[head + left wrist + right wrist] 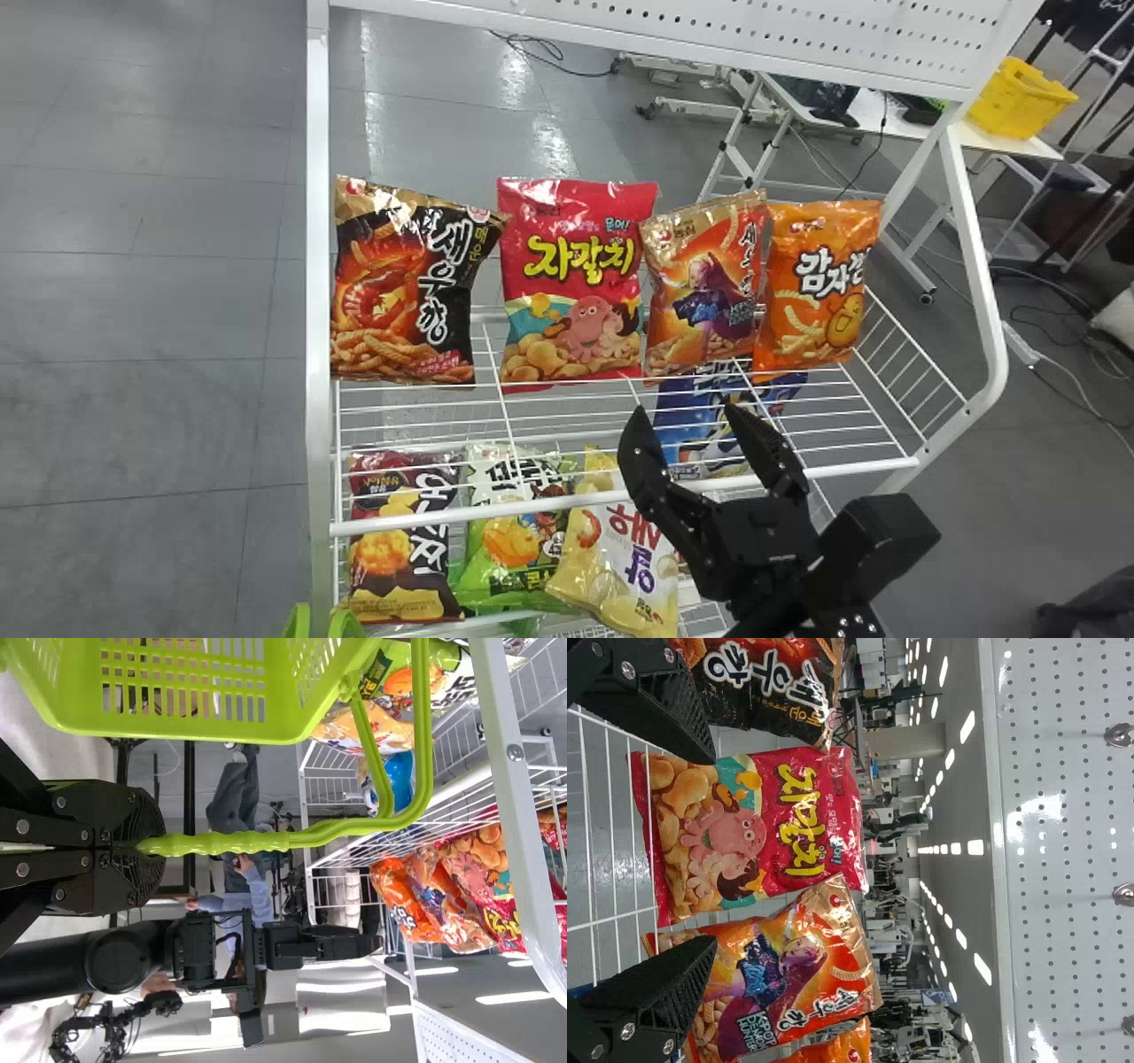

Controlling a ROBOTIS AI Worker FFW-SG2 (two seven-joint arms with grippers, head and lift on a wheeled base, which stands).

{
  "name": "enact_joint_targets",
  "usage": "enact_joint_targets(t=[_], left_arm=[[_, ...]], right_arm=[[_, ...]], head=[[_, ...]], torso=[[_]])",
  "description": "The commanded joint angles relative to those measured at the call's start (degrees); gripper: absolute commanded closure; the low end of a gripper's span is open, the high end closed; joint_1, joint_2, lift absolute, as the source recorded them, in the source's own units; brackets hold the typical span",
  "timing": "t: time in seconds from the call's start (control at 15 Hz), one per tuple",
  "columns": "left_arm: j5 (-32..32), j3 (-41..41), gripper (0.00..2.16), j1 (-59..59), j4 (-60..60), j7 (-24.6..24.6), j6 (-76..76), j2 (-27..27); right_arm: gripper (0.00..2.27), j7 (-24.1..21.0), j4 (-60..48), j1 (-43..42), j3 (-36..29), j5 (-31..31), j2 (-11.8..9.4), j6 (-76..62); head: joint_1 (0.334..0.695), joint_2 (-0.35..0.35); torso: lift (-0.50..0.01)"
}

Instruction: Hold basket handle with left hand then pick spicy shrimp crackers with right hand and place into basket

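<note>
Clearly, the spicy shrimp crackers (412, 283) are the black bag in the upper left of the head view, upright with a slight lean on the upper shelf (532, 508), just beside the white post (317, 266). The right gripper (680, 410) is right of centre in the lower half, its two fingers spread wide with nothing between them. The left gripper (149, 847) is closed around the basket handle (257, 842), with the green basket (177, 731) hanging from it.

The step in hand, as I judge it, is the approach to the black bag. The right gripper should travel toward the left of the head view in front of the packs, clear of the red bag (576, 283), and square up before it pushes in. The tight spots are the post on one side and the upper corner near the red bag on the other; the gap widens lower down, so a mid-height entry looks kinder. Close firmly enough that the slick film does not slide, yet gently enough to spare the crackers. Lift clear of the shelf wires before drawing back, and let the left arm hold the basket steady.
</note>
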Motion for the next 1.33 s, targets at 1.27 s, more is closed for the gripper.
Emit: enact_joint_targets(t=[1.27], left_arm=[[0.0,0.6,1.87,0.2,-0.3,0.6,0.1,-0.3]], right_arm=[[0.09,-0.5,1.6,-10.2,8.1,4.3,2.1,10.0]], head=[[0.695,-0.301]], torso=[[-0.037]])
